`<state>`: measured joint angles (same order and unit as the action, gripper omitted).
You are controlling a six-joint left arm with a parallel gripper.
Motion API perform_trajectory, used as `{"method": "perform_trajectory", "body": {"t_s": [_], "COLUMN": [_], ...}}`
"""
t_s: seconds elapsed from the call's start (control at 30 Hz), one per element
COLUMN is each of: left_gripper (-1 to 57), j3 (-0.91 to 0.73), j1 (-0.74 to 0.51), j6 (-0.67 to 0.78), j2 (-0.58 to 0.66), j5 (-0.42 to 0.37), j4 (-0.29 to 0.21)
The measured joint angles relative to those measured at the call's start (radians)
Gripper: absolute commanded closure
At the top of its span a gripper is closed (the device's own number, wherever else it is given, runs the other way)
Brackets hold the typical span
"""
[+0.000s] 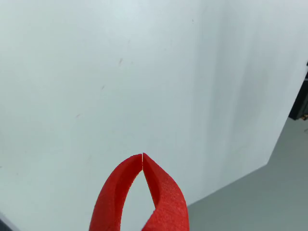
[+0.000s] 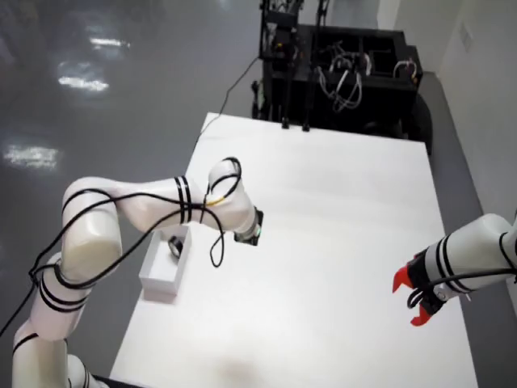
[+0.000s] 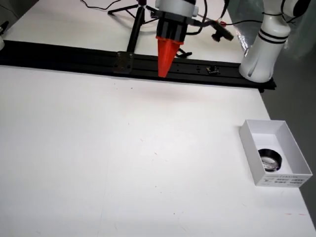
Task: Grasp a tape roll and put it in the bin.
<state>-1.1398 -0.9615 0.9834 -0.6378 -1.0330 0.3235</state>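
Where the view that rides on the gripper looks down past the red gripper [image 1: 143, 155], its two curved fingers meet at their tips with nothing between them, so it is closed and empty, hanging over the bare white table [image 1: 120, 86]; the table's edge runs diagonally at the lower right, with grey floor [image 1: 260, 202] beyond it. In the high view from the far end of the table, the white bin [image 2: 166, 269] sits near the table's left edge, and the dark tape roll [image 2: 175, 246] lies inside it; a white arm wrapped in black cable [image 2: 153, 212] bends right over the bin, its dark end just beside the bin's far right corner. A second arm with red fingers [image 2: 410, 295] hangs well apart from the bin, at the table's opposite edge, and a black equipment rack [image 2: 343, 73] stands past the table's far end. In the front view, the bin [image 3: 249, 143] rests near the table's right edge, and the black tape roll [image 3: 270, 159] lies flat on its floor toward the labelled near wall. The red gripper [image 3: 165, 74] points straight down, its fingers pressed into one closed cone, well apart from the bin and over a black rail [image 3: 74, 58] that runs along the table's far edge.
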Motion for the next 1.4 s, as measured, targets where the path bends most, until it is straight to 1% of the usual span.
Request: {"method": "perform_trajectory", "body": {"t_s": [0.43, 1.4], "left_gripper": [56.5, 56.5], "j3": [0.045, 0.060], "j1": [-0.064, -0.193], "j6": [-0.002, -0.003], "j2": [0.028, 0.054], "j5": [-0.018, -0.048], "j4": [-0.007, -0.016]}}
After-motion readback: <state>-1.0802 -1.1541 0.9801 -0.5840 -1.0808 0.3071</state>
